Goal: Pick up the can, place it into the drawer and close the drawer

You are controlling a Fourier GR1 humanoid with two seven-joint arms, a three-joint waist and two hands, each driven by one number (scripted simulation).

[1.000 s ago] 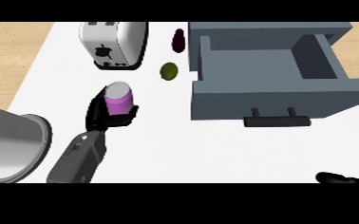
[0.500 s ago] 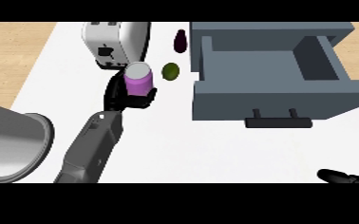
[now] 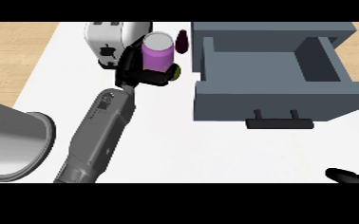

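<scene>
At the lower right edge a sliver of the right hand (image 3: 344, 174) shows, too little to tell its state. The left hand (image 3: 136, 72), fingers curled round the purple can (image 3: 158, 52), has carried it outward and rightward over the last second, so the can now hangs just left of the open drawer (image 3: 270, 102), not yet over its cavity. Pick-up looks done; crossing the drawer's left wall, release and closing by the handle (image 3: 279, 122) remain. The white surface (image 3: 196, 156) also bears a grey metal vessel (image 3: 21, 142) near left, a greenish thing (image 3: 176, 71) half hidden by the hand, then a toaster (image 3: 105, 35) and a dark purple item (image 3: 182, 40) farther back; wooden floor (image 3: 21, 42) lies beyond its left edge
</scene>
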